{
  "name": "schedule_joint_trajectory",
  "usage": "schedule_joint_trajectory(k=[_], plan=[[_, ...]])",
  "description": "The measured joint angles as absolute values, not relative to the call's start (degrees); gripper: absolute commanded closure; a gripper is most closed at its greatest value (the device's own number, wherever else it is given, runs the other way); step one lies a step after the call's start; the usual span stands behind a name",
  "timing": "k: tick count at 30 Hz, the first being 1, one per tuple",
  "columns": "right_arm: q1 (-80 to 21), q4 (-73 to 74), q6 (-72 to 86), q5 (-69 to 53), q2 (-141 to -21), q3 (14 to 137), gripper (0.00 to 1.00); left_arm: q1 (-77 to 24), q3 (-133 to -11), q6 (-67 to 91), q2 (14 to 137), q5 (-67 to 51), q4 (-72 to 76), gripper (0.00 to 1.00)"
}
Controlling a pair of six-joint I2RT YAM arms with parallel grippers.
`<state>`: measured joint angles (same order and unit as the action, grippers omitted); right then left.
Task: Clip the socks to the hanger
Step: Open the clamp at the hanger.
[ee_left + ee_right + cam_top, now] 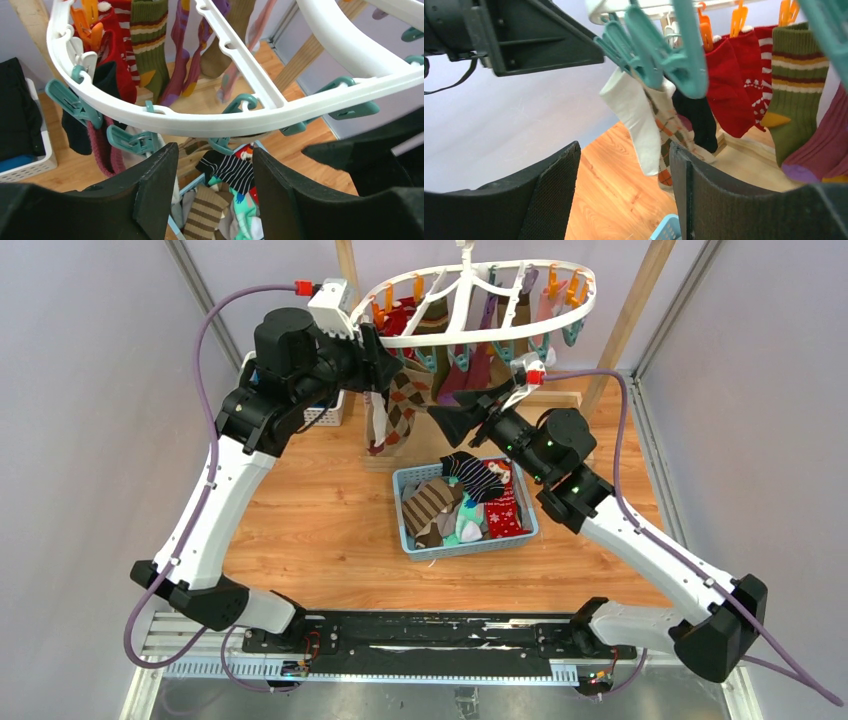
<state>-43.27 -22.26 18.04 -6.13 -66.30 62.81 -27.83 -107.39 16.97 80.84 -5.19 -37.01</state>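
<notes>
The white oval hanger hangs at the back with several socks clipped on it. A brown argyle sock hangs from a teal clip at its near left rim; in the right wrist view a white sock hangs beside it. My left gripper is open and empty, just below the hanger rim by the teal clips. My right gripper is open and empty, just right of the argyle sock. More socks lie in the blue basket.
A white basket with a black garment stands at the back left. Wooden frame posts rise behind the hanger. Grey walls close in both sides. The blue basket's corner lies under my right gripper.
</notes>
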Motion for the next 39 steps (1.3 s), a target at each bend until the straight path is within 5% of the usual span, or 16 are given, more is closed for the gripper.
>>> schedule_joint_trajectory(k=[11, 23, 35, 39], plan=[[-33.82, -29.12, 31.05, -21.17, -71.9, 62.46, 0.33, -27.83, -105.1, 15.2, 79.85, -8.95, -37.23, 0.48], [-33.56, -57.41, 41.74, -19.35, -82.37, 58.74, 0.33, -27.83, -104.99, 14.26, 79.0, -9.85, -37.74, 0.52], [-33.45, -70.85, 45.52, -18.94, -85.86, 58.54, 0.24, -27.83, -104.99, 13.91, 77.45, -10.37, -38.83, 0.53], [-33.3, -72.29, 46.33, -18.9, -87.74, 58.54, 0.33, -27.83, -104.99, 13.91, 77.45, -10.5, -38.98, 0.53]])
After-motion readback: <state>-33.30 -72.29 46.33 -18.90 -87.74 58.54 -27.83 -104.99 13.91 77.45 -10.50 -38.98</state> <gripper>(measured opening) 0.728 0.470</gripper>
